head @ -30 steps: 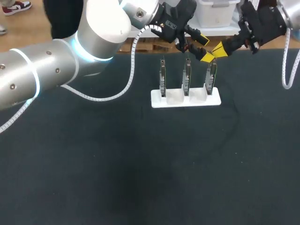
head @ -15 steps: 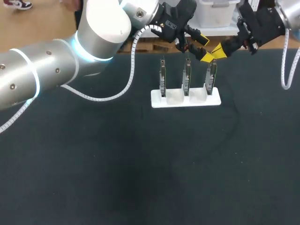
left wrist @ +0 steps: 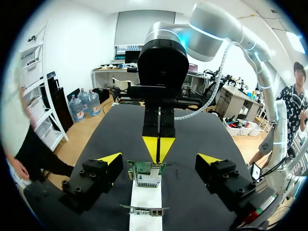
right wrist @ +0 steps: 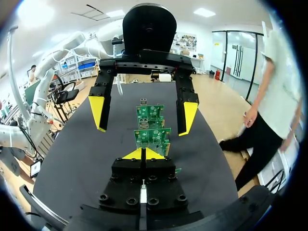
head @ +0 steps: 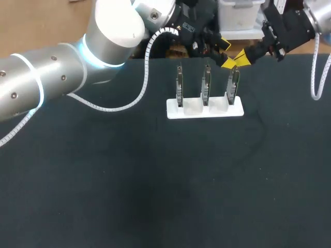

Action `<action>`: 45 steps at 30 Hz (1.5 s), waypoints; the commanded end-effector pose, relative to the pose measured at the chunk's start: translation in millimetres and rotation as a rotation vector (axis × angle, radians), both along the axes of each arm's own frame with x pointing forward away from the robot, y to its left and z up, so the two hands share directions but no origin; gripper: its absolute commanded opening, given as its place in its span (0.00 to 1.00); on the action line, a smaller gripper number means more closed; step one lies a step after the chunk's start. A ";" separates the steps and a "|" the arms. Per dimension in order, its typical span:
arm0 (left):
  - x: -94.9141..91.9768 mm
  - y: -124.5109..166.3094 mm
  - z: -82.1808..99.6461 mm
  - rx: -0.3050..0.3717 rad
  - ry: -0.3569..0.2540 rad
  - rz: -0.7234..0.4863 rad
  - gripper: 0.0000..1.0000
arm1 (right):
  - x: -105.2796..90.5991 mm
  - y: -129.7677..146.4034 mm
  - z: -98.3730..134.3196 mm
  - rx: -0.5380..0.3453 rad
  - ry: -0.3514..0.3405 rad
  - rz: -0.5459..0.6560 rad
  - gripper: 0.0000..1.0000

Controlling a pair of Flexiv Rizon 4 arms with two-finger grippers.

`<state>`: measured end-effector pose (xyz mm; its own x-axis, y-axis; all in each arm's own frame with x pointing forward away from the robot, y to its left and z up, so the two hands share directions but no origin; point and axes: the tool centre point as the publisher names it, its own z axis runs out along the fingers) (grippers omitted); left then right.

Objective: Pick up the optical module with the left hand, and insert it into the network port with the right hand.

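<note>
Since a second ago my left jaws stayed still and my right jaws hardly shifted. In the head view both hang over the right-hand network card (head: 232, 85) in the white holder (head: 204, 110) on the table (head: 155, 181).

In the left wrist view my left jaws stand wide apart, with the right ones just ahead between them.

In the right wrist view my right jaws are pressed together. I cannot find the optical module in any view.

The jaws are so close together that I think they may collide, or tip a card.

Three green circuit boards (head: 206, 82) are held upright in a row, evenly spaced and edge-on in the head view, in the slots of a white stand (head: 176, 111) set on the dark table (head: 155, 181) toward its far edge, and what appears to be a silvery port cage (left wrist: 146, 180) is carried on one board.
</note>
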<state>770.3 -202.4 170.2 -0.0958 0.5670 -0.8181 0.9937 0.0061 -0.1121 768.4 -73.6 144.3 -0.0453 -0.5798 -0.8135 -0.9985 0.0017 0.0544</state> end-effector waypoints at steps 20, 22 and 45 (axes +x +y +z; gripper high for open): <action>-0.4 0.3 -0.1 0.001 -0.001 0.001 1.00 | -1.2 0.0 -10.6 -0.013 0.018 0.001 0.00; -0.4 0.3 -0.1 0.001 -0.001 0.001 1.00 | -1.2 0.1 -10.7 -0.011 0.019 0.002 0.00; -0.4 0.3 -0.1 0.001 -0.001 0.001 1.00 | 1.2 -3.7 30.0 0.069 -0.044 -0.029 0.00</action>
